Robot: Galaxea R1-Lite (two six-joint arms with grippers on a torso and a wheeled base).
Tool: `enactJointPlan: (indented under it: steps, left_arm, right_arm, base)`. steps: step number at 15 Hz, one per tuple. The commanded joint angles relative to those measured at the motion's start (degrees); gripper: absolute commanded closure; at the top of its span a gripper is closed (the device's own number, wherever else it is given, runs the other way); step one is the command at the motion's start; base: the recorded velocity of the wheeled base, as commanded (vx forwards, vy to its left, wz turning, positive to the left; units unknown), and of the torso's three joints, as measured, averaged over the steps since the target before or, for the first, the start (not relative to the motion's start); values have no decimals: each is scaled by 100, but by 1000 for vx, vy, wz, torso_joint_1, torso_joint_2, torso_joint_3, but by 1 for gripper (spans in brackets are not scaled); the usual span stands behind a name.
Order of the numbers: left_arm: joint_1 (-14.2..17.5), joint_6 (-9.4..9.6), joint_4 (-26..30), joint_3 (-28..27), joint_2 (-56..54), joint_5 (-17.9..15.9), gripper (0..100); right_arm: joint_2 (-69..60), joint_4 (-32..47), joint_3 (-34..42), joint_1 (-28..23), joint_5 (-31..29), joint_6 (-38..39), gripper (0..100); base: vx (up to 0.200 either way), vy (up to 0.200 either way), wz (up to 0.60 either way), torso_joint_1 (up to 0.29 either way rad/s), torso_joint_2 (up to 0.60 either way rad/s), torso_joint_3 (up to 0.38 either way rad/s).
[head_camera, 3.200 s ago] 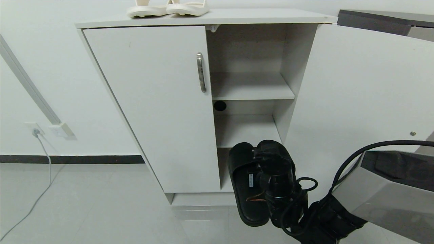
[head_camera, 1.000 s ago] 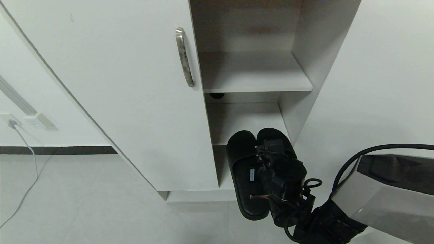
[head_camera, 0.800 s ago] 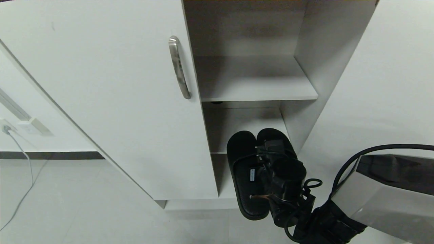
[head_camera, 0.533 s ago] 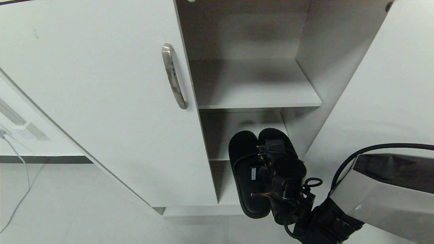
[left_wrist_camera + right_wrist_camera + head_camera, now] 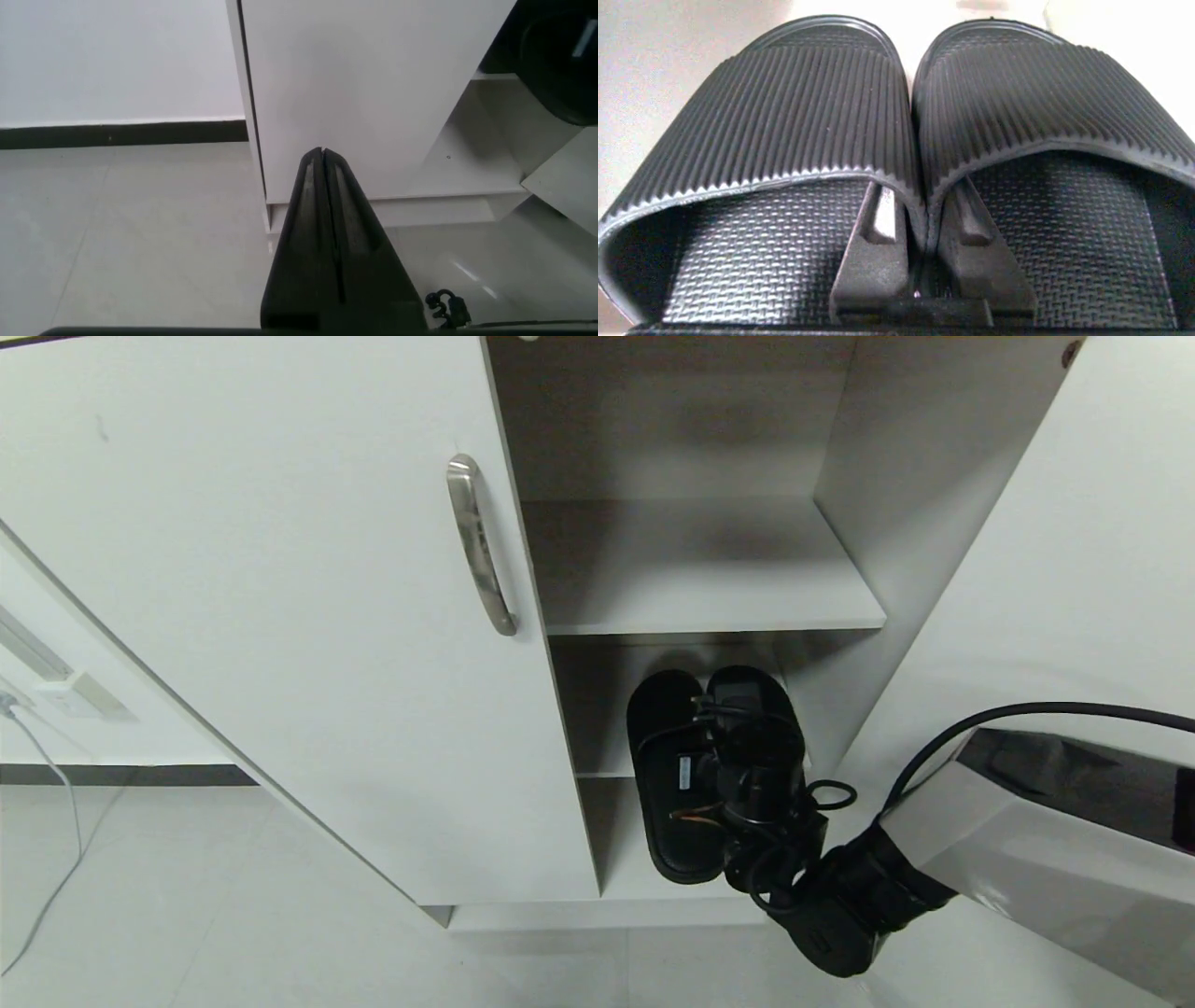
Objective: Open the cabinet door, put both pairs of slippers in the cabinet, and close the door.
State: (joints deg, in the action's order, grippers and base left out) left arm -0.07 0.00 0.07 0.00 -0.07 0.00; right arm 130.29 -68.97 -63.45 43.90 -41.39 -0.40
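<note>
Left gripper (image 5: 322,163): fingers pressed together with nothing between them, low over the floor and facing the foot of the left door.
Left door (image 5: 280,597): shut. Its handle (image 5: 479,543) sits at about 10 o'clock from the slippers.
Black slippers (image 5: 674,775): side by side, soles down, toes toward 12 o'clock. They are held in the air at the mouth of the cabinet's open right half, below the upper shelf (image 5: 700,569). I cannot tell whether the toes have passed the front of the lower shelf (image 5: 602,761).
Right gripper (image 5: 733,737): comes in from 5 o'clock and is clamped on the pair's two adjoining inner walls, with one finger (image 5: 878,229) inside each slipper, under the straps.
Right door (image 5: 1074,569): swung open, at 3 o'clock of the pair.
Risk: the pinch takes only thin, flexible side walls, so a slipper could slide out or droop. If the pair goes in off-line, the left toe could catch the left door's edge or the lower shelf's front.
</note>
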Motion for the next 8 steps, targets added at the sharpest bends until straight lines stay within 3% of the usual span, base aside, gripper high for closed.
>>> enactJointPlan:
  steps: [1, 8]
  left_arm:
    - [-1, -9, 1, 0, 7, 0, 100]
    - [-1, -18, -7, 0, 7, 18, 100]
  right_arm:
    - [330, 543, -879, -162, 25, 31, 100]
    - [937, 1729, -2857, -470, 34, 58, 100]
  base:
    - [0, 0, 0, 0, 0, 0]
    - [0, 0, 0, 0, 0, 0]
